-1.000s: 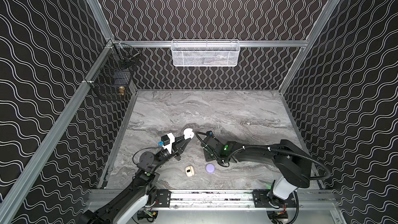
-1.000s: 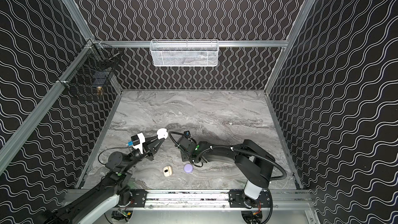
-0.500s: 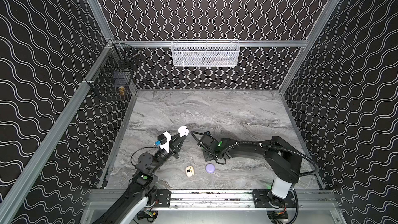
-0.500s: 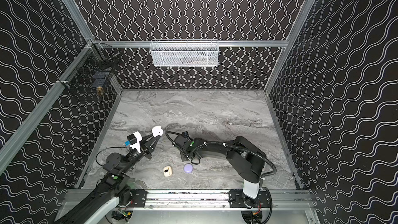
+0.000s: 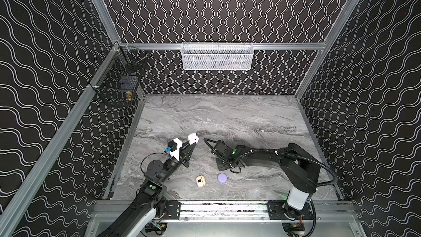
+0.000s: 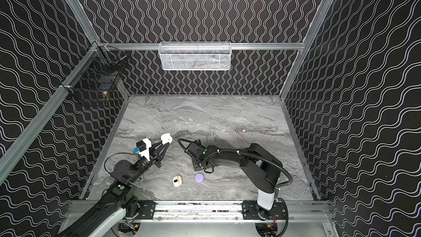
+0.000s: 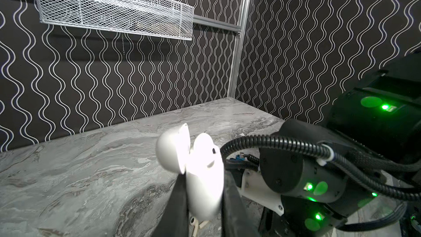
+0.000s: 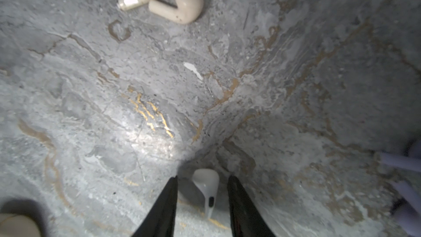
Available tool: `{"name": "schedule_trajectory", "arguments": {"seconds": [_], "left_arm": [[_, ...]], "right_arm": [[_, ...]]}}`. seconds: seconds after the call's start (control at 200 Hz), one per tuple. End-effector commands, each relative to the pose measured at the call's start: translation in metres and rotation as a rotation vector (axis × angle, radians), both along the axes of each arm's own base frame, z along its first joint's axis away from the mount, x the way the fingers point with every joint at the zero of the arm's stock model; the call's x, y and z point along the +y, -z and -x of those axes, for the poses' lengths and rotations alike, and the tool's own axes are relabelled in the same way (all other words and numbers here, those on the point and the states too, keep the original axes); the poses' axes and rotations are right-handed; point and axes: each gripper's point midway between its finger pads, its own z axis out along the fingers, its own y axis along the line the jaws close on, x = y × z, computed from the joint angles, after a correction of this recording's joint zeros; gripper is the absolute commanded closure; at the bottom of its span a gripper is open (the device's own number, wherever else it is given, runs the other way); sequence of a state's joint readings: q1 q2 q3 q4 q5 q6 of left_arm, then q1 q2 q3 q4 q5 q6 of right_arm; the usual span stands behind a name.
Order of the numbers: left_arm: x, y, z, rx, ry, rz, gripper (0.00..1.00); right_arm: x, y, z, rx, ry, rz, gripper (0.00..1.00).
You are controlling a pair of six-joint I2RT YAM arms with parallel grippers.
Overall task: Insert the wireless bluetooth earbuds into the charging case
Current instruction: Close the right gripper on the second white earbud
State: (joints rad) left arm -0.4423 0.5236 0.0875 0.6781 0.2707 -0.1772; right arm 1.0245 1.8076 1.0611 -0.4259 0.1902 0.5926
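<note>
Nearest the cam, the front rail (image 5: 216,208) is carrying both arm bases. Just behind it on the marble table (image 5: 227,115), two shut cases are sitting side by side w/o touching: the cream case (image 5: 200,181) and the lilac case (image 5: 222,178). Both are lying close to the front edge, w/ bare top all round them.

One step back, the right gripper (image 8: 202,180) is pointing down at the marble. Its jaws are standing apart, straddling a white earbud (image 8: 206,188) that's lying flat. A gap is showing on both sides, so it's not pinching anything. In the right wrist view the cream earbuds (image 8: 180,3) are lying right beside each other a bit beyond it. The lilac earbuds (image 8: 398,163) are poking in at the frame edge, too blurry for detail.

The left gripper (image 5: 192,144) is hanging off to the left of that, w/ open room between the two. It's squeezing the white case (image 5: 193,138) by its lower body and holding it up off the table. The lid is standing flipped open. The left wrist view is showing a rounded white bud head w/ a dark dot sitting in the top, tho glare is washing out the rest.

Past both grippers, bare marble is running wide to the back wall & the right wall edge. The white mesh basket (image 5: 217,56) is hanging on the back rail, well above the top. The black wire basket (image 5: 118,83) is hanging in the far left corner.
</note>
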Motion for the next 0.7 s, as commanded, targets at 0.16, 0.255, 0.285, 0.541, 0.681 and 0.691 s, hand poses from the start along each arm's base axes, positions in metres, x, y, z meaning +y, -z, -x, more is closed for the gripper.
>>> {"name": "schedule_trajectory", "arguments": {"seconds": [0.16, 0.255, 0.285, 0.541, 0.681, 0.691], "left_arm": [[-0.001, -0.010, 0.002, -0.038, 0.010, 0.002, 1.00], [-0.002, -0.011, 0.002, -0.043, 0.016, -0.001, 1.00], [-0.002, -0.010, 0.002, -0.041, 0.015, -0.001, 1.00], [-0.001, -0.013, 0.004, -0.053, 0.011, -0.002, 1.00], [-0.001, -0.014, 0.004, -0.055, 0.014, -0.003, 1.00], [-0.001, -0.014, 0.004, -0.054, 0.015, -0.003, 1.00]], "right_arm": [[-0.001, 0.008, -0.001, 0.013, 0.015, 0.009, 0.65], [-0.003, 0.010, -0.001, 0.015, 0.022, 0.024, 0.69], [-0.003, 0.010, -0.002, 0.015, 0.023, 0.021, 0.70], [-0.003, 0.001, -0.001, 0.010, 0.023, 0.011, 0.76], [-0.005, -0.003, -0.001, -0.002, 0.028, 0.008, 0.76], [-0.006, -0.003, -0.001, -0.002, 0.030, 0.008, 0.76]]}}
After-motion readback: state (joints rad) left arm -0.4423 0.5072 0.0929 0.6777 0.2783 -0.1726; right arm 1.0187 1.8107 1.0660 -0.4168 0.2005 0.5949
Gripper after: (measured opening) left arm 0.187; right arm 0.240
